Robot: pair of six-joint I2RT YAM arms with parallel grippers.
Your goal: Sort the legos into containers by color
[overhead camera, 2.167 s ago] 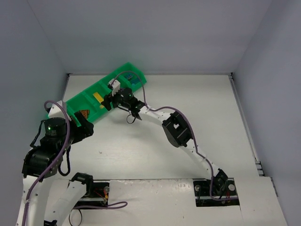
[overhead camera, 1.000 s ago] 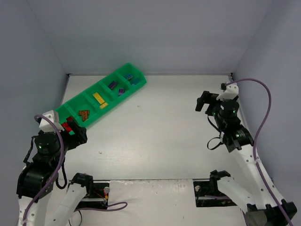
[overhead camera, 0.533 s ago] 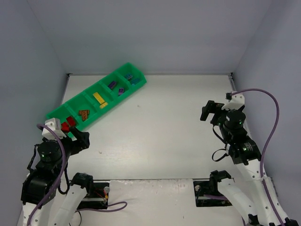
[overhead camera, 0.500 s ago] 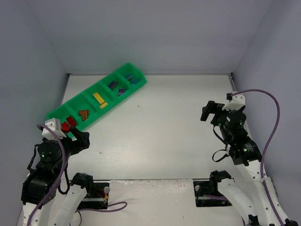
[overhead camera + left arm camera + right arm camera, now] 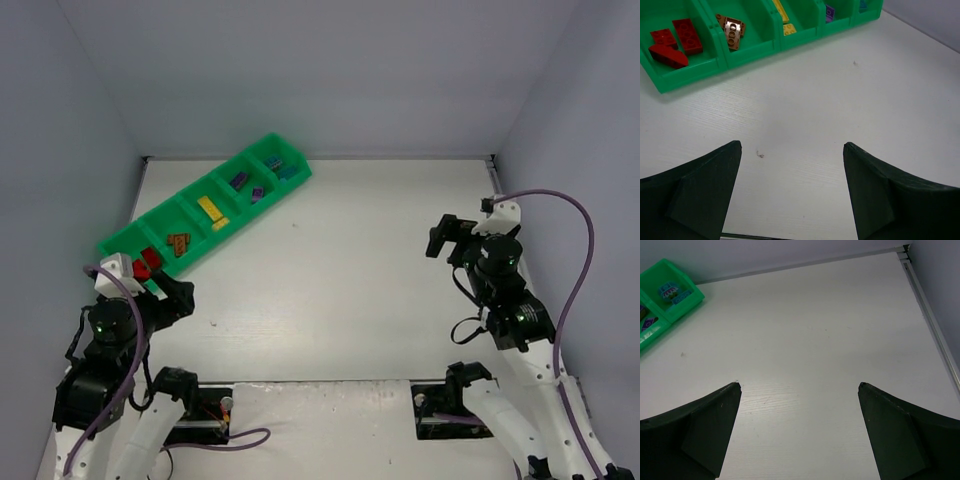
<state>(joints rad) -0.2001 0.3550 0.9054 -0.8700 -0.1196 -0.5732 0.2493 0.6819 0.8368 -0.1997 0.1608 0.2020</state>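
Note:
The long green tray lies at the back left of the table, its compartments holding legos by color: red bricks, brown-orange, yellow, purple and teal-blue. The left wrist view shows the red bricks, a brown-orange one and a yellow one. The right wrist view shows the teal-blue ones. My left gripper is open and empty near the tray's near end. My right gripper is open and empty over bare table at the right.
Grey walls close the table at the back and both sides. A metal rail runs along the right edge. The arm bases and cables sit at the near edge.
The right arm left the tray and drew back to the right side. The left arm drew back toward its base, uncovering the red compartment. In the last half second little moved.

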